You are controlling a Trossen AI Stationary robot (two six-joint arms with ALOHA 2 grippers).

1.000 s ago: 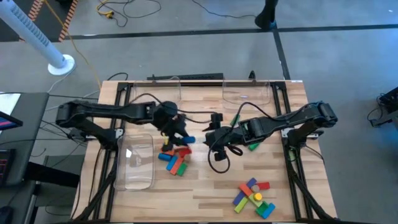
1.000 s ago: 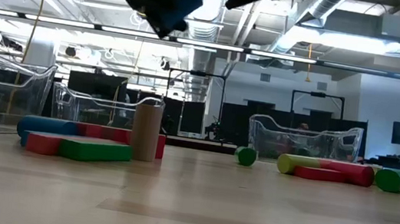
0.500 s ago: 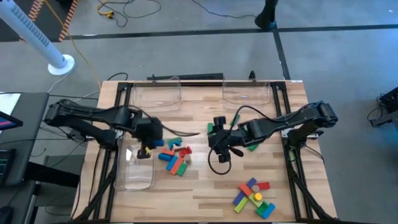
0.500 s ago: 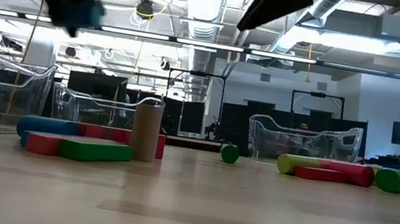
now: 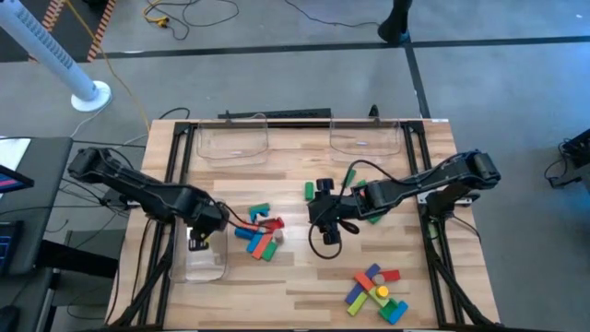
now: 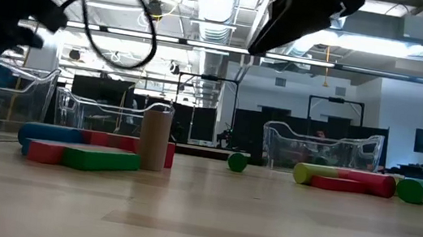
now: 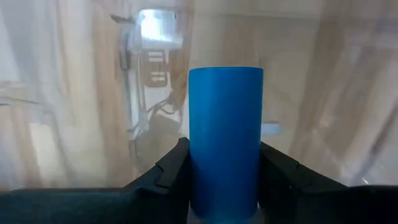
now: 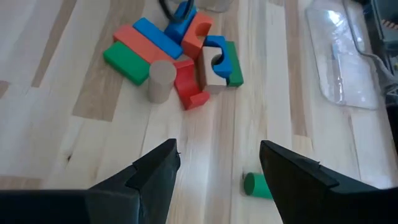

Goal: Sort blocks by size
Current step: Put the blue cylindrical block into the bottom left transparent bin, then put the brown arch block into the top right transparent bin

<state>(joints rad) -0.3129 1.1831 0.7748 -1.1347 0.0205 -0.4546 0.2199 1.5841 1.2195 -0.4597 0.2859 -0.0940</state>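
While your left tool (image 5: 198, 242) hangs over the clear bin (image 5: 205, 267) at the bench's (image 5: 295, 277) left side, its fingers (image 7: 171, 171) are clamped on a blue cylinder (image 7: 225, 143), upright between them in the left wrist view, bin wall all around behind it; your right tool (image 5: 320, 214) sits above mid-bench with fingers (image 8: 149, 168) spread wide and nothing between them; bare wood shows in the gap; a small green cylinder (image 8: 256, 185) lies on its side just beside one right finger, apart from it; same piece (image 5: 310, 190) near the right tool in the high view; your middle pile (image 5: 260, 234) of blocks sits between the two tools: green bar (image 8: 127, 62), blue bar (image 8: 155, 36), red pieces, plain wood cylinder (image 8: 161, 81) standing upright, blue arch (image 8: 217, 53), all touching or stacked; second pile (image 5: 376, 293) near the bench's front right, well apart from both tools, mixed colours, shapes too small to tell; two more clear bins (image 5: 230, 141) at the far edge; one green block (image 5: 373, 216) just beside the right arm.
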